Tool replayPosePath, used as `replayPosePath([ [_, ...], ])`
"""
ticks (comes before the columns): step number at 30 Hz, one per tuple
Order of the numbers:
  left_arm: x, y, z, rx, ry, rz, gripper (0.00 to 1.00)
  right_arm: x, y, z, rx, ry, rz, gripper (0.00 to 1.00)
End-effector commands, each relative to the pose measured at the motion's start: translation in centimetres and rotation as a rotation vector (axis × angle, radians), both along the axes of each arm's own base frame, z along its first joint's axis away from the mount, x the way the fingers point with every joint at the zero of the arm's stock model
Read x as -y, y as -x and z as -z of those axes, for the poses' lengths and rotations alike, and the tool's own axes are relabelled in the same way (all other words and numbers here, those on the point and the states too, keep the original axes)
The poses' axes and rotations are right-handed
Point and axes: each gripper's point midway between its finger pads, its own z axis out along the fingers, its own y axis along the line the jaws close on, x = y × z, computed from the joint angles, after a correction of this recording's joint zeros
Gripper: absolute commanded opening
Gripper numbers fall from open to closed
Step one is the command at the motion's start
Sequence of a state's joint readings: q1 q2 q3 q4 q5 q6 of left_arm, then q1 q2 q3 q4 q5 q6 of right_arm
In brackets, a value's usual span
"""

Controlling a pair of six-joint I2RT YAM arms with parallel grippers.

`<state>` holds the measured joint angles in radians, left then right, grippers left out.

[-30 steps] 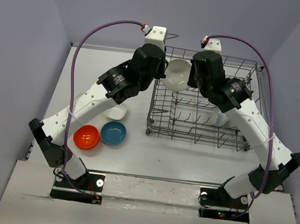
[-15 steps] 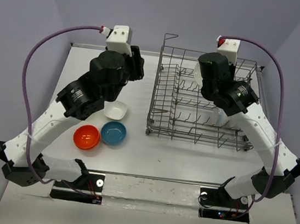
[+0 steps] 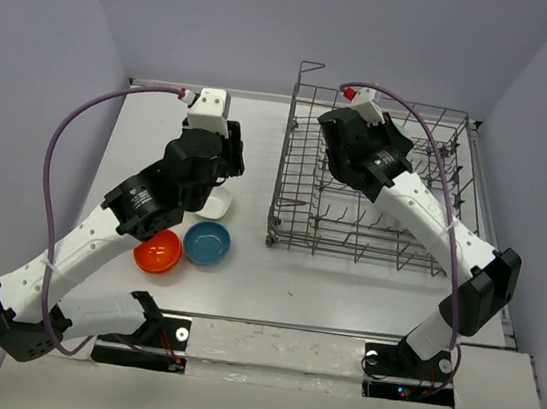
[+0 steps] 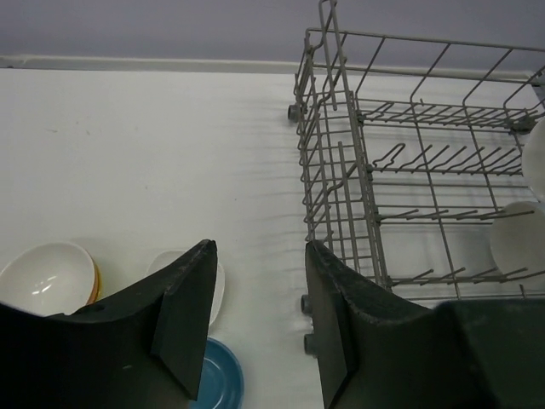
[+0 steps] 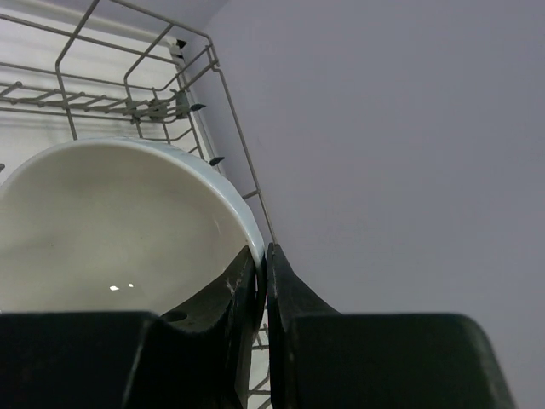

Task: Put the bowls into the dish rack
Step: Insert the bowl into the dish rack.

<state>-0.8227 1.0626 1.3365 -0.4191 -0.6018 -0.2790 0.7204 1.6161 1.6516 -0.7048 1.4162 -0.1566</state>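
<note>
One bowl (image 5: 119, 230) — tight in right tool (image 5: 263, 261)

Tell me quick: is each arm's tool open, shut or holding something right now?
Left tool: open, holding nothing.
Right tool: shut on the rim of a white bowl.

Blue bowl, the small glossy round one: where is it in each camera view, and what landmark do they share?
Top external: small glossy round blue bowl, lower left of the grey wire dish rack.
Left wrist: bottom edge, partly cut off, left of the rack.
Right wrist: not in it.
Shared landmark: the dish rack, in all three.
</note>
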Motion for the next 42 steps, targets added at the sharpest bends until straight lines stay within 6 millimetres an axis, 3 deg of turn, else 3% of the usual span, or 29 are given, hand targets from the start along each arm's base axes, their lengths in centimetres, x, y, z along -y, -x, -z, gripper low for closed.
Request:
replayPosePath([
  [1,-1.7,0.2,-1.1,0.056,0.068,-0.038,0.56,0.9,0.7,-1.4,0.059,0.063,0.11,0.01],
  [5,-1.3,0.0,1.0,0.026,0.064,0.002,0.56,0.7,0.4,0.4,-0.013,0.153,0.124,0.01],
  [11,-1.9,-0.1,1.8,0.024,0.065,0.015,0.56,1.0,1.0,1.8,-0.069,0.232,0.142,0.01],
  [23,-2.1,-0.8,2.4,0.021,0.078,0.05,0.56,1.7,1.9,3.5,-0.143,0.349,0.175,0.01],
  [30,-1.7,-0.9,2.5,0.016,0.081,0.072,0.56,1.8,1.6,4.9,-0.187,0.391,0.179,0.01],
  [42,-0.7,-0.8,3.4,0.002,0.084,0.139,0.56,1.1,1.0,5.4,-0.245,0.481,0.206,0.01],
])
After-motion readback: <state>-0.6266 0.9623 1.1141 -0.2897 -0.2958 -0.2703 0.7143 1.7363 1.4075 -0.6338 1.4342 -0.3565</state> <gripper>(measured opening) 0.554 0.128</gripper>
